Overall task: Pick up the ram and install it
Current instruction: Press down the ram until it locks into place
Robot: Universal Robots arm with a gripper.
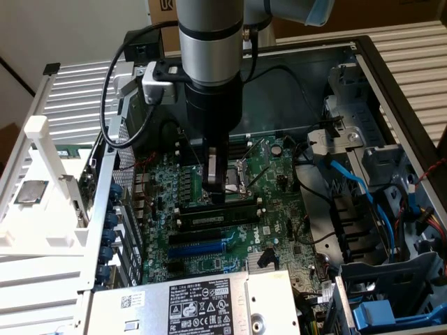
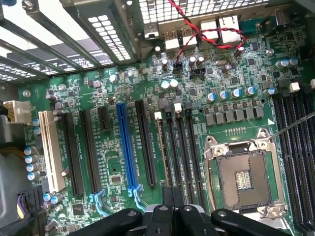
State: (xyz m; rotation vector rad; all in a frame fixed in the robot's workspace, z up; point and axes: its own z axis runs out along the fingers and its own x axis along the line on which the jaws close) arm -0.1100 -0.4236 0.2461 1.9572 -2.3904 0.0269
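Observation:
The ram (image 1: 209, 218) stands on edge in a slot on the motherboard, its pale labels facing the exterior camera. In the wrist view the ram (image 2: 161, 152) shows edge-on as a thin brownish line running from a white clip towards the fingers. My gripper (image 1: 222, 190) has come down into the open computer case just above it, beside the processor socket (image 1: 241, 178). The gripper (image 2: 172, 199) is shut, its two dark fingers pressed together with nothing visible between them. The ram's line passes just to one side of them, under one finger's edge. Whether they touch it I cannot tell.
Black empty memory slots (image 2: 179, 147) lie beside the ram, a blue expansion slot (image 2: 126, 147) further off. The processor socket (image 2: 243, 174) is open. Blue cables (image 1: 356, 188) and drive cages crowd the exterior view's right, the power supply (image 1: 195, 307) sits in front, and a white rack (image 1: 35, 174) stands left.

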